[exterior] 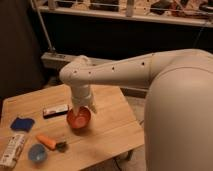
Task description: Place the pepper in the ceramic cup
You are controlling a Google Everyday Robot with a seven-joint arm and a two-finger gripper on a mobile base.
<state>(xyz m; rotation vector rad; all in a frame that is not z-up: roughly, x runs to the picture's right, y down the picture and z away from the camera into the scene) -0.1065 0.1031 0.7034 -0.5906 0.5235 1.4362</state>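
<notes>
Gripper (83,106) hangs just over the orange-red bowl (79,120); whether it holds anything cannot be told. Small orange pepper (46,141) lies on the wooden table (111,125), just beside the blue cup (37,153). It looks light, firm and smooth, probably best pinched across its middle.

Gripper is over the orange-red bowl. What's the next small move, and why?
Probably slide the gripper toward the near edge of the table, leftward in the view, until it is above the pepper. It hangs over the orange-red bowl, while the pepper lies ungrasped beside the ceramic cup.
</notes>
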